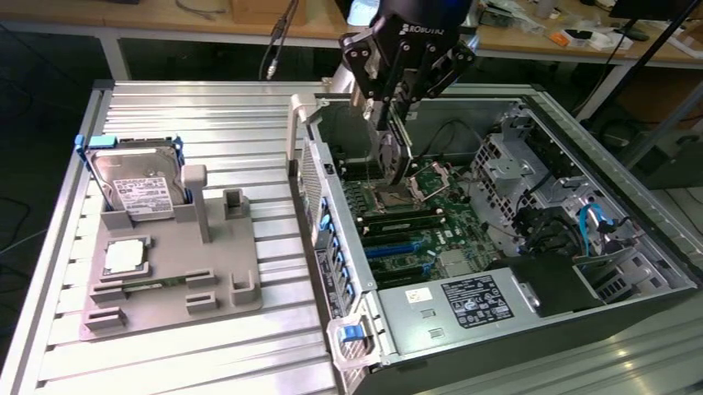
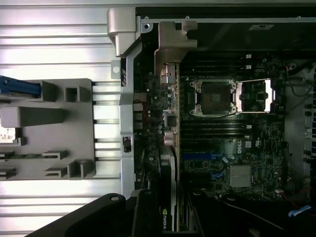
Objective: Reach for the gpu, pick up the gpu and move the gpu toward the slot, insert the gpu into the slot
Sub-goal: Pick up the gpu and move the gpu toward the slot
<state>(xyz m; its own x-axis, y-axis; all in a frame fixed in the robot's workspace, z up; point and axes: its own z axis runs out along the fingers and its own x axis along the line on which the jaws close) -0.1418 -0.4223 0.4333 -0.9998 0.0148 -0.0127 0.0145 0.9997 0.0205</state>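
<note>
My gripper (image 1: 393,111) is shut on the gpu (image 1: 393,156), a thin dark card that hangs on edge inside the open computer case. In the wrist view the gpu (image 2: 169,148) shows edge-on, with its silvery end bracket (image 2: 174,44) at the far end and a green logo near my fingers (image 2: 143,217). The card is in the air above the green motherboard (image 1: 439,206), close to the case's rear wall. The bright-blue slot (image 2: 202,155) lies on the board just beside the card's line, apart from it; the slot (image 1: 398,244) also shows below the black memory strips.
The square silver processor socket (image 2: 215,98) stands open near the card. On the metal table at the exterior view's left, a grey fixture (image 1: 176,280) holds the hard drive (image 1: 137,185) and a small processor chip (image 1: 124,255). Case walls (image 1: 318,206) and cables (image 1: 593,222) surround the board.
</note>
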